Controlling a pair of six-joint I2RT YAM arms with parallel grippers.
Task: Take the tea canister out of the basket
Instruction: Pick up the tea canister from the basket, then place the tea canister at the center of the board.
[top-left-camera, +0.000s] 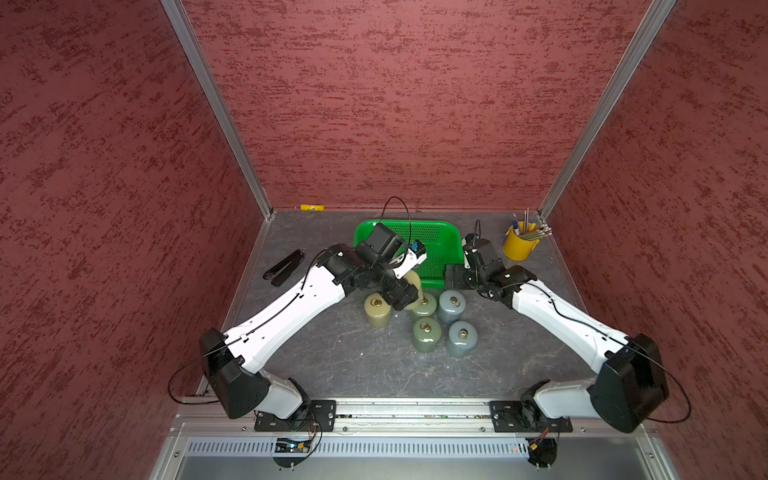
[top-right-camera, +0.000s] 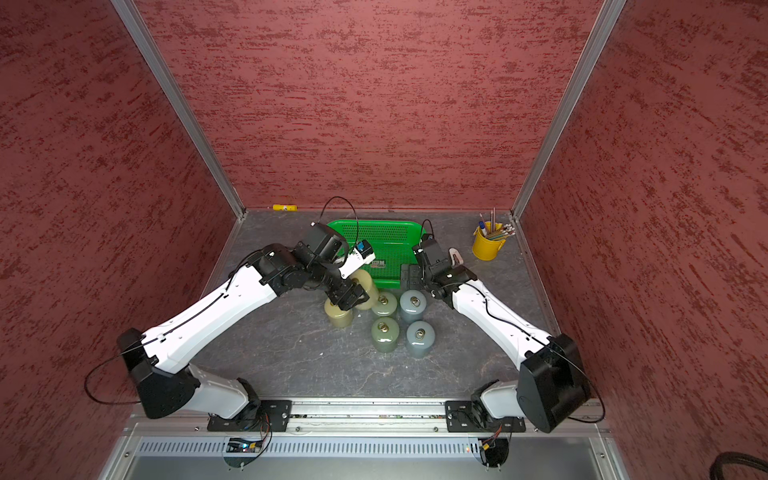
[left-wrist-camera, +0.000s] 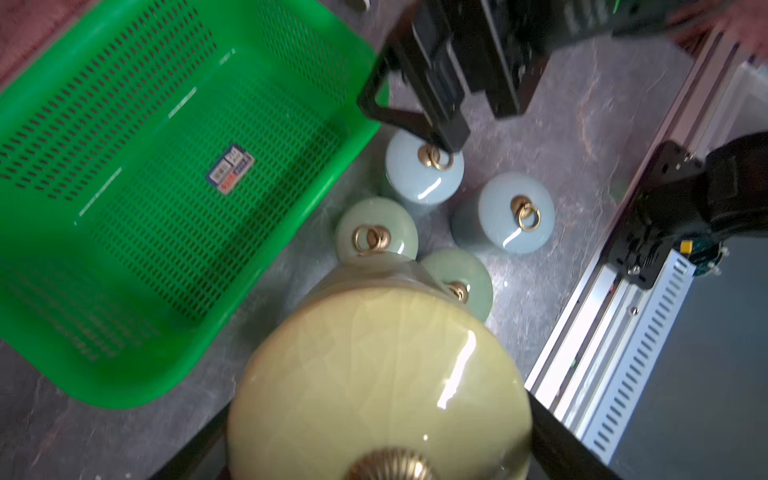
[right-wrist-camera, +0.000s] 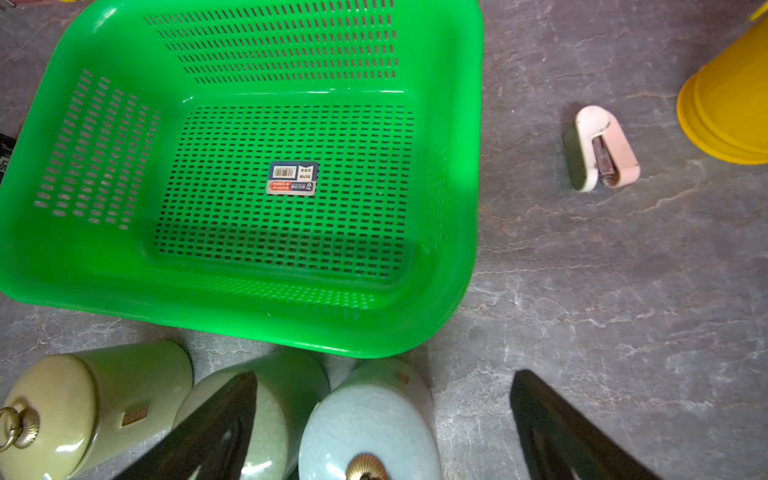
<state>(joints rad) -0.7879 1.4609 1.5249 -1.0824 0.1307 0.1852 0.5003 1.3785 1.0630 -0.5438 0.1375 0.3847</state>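
The green basket (top-left-camera: 455, 245) (top-right-camera: 386, 232) (right-wrist-camera: 249, 299) stands at the back middle with only a sticker (right-wrist-camera: 293, 177) on its floor. My left gripper (top-left-camera: 411, 297) (top-right-camera: 353, 295) (left-wrist-camera: 378, 449) is shut on a yellow-green tea canister (top-left-camera: 414, 286) (top-right-camera: 365, 286) (left-wrist-camera: 374, 374). It holds the canister tilted, outside the basket, just in front of its front rim. My right gripper (top-left-camera: 455, 276) (right-wrist-camera: 384, 376) stands open by the basket's front right corner, over a pale blue canister (right-wrist-camera: 370, 419) without touching it.
Several more canisters stand in front of the basket: a yellow one (top-left-camera: 377, 309), two green (top-left-camera: 427, 334), two pale blue (top-left-camera: 461, 338). A yellow pencil bucket (top-left-camera: 519, 243) is at the back right, a small stapler (right-wrist-camera: 600, 147) beside the basket, a black tool (top-left-camera: 284, 267) at the left.
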